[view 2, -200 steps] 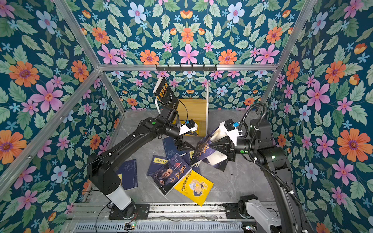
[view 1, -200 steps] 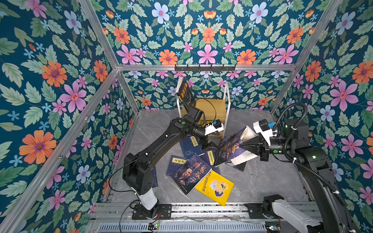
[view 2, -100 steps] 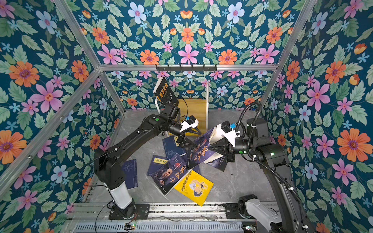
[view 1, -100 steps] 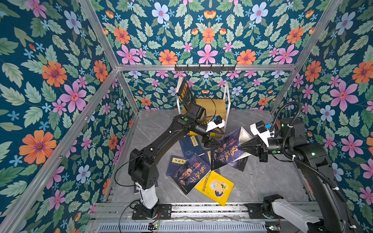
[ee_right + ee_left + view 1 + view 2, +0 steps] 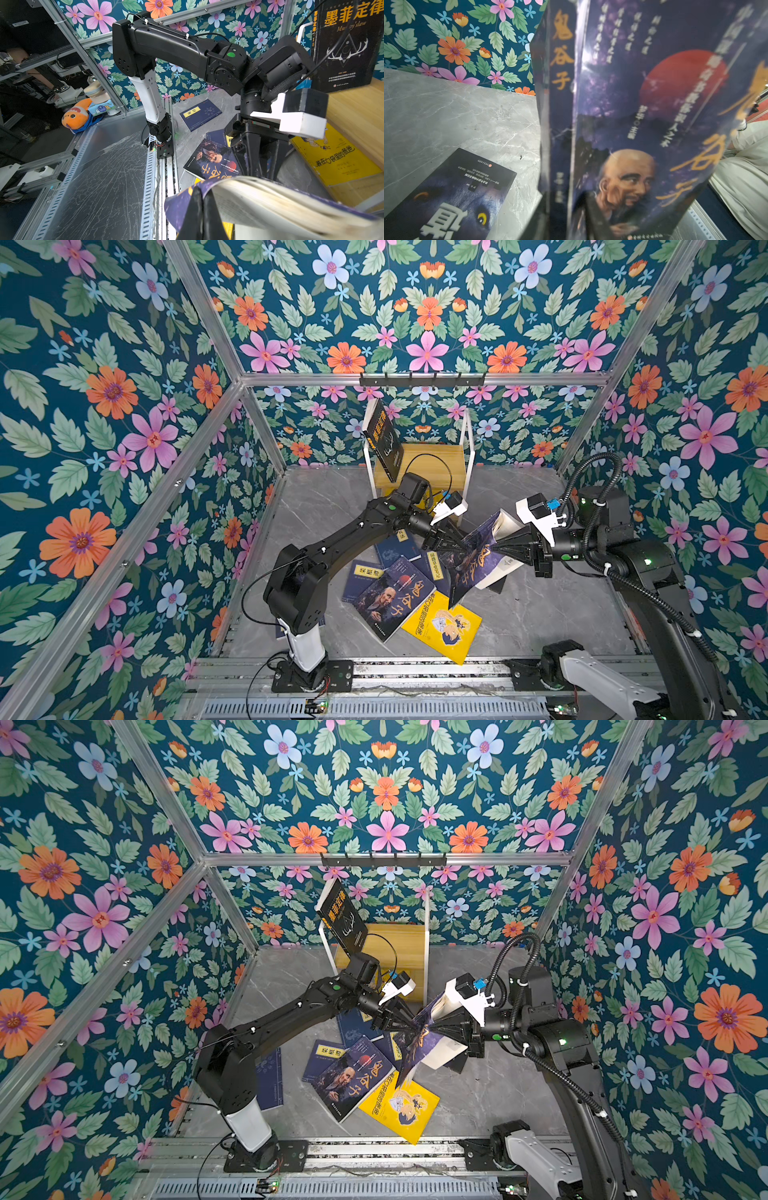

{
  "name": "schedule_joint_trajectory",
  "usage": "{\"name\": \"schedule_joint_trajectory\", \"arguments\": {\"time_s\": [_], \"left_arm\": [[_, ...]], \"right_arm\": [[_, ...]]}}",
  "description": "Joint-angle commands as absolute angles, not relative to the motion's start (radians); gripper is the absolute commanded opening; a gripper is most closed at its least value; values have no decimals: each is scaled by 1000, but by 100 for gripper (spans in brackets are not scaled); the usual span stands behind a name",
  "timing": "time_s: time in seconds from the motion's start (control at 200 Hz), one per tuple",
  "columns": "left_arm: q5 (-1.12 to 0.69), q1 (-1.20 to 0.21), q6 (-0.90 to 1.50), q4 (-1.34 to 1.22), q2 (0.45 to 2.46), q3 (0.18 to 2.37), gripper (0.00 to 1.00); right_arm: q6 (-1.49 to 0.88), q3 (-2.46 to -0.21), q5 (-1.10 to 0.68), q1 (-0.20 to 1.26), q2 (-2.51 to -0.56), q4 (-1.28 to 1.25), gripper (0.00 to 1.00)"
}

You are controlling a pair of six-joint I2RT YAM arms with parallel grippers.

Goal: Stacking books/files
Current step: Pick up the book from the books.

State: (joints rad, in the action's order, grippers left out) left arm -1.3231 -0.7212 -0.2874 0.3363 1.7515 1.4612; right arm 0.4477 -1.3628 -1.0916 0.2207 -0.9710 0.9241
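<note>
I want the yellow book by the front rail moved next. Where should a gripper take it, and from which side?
Probably its rail-side corner, from the right: the yellow book lies flat, and the flat bearded-man book crowds its left edge.

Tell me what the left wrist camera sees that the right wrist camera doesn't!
Only the left wrist view shows the front cover of the lifted navy paperback, with its bald bearded man and red disc, and a black book with a yellow eye lying flat. Only the right wrist view shows the black left arm, an orange plush toy, a black antler-cover book standing on the wooden shelf, a yellow cartoon book and the paperback's fanned pages. Both show that paperback, the grey marble tabletop and flowered walls.
</note>
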Motion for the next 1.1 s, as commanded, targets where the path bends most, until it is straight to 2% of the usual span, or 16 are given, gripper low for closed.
{"name": "schedule_joint_trajectory", "arguments": {"time_s": [0.0, 0.22, 0.265, 0.32, 0.36, 0.41, 0.52, 0.645, 0.705, 0.76, 0.85, 0.975, 1.095], "left_arm": [[-1333, -724, -275, 288, 1722, 1460, 0], [-1206, -711, -301, 343, 1687, 1472, 0], [-1157, -702, -315, 370, 1671, 1484, 0], [-1117, -680, -327, 391, 1649, 1492, 0], [-1086, -655, -318, 391, 1627, 1494, 0], [-1065, -618, -303, 391, 1600, 1498, 0], [-1002, -551, -262, 388, 1545, 1492, 0], [-882, -519, -244, 394, 1491, 1481, 0], [-838, -497, -198, 391, 1469, 1479, 0], [-798, -487, -163, 391, 1447, 1476, 0], [-790, -473, -156, 386, 1413, 1457, 0], [-760, -450, -117, 358, 1392, 1442, 0], [-763, -441, -114, 341, 1385, 1429, 0]], "right_arm": [[492, -1364, -1085, 222, -967, 895, 0], [479, -1344, -1016, 220, -941, 890, 0], [453, -1320, -958, 221, -922, 872, 24], [407, -1278, -870, 220, -890, 839, 46], [376, -1248, -812, 221, -864, 826, 55], [337, -1224, -754, 220, -840, 822, 62], [263, -1175, -680, 221, -798, 807, 66], [107, -1128, -495, 220, -765, 700, 67], [33, -1140, -489, 221, -770, 675, 68], [-60, -1152, -500, 222, -782, 644, 73], [-282, -1167, -412, 245, -799, 575, 74], [-513, -1181, -264, 387, -831, 487, 78], [-607, -1208, 10, 614, -891, 398, 81]]}}
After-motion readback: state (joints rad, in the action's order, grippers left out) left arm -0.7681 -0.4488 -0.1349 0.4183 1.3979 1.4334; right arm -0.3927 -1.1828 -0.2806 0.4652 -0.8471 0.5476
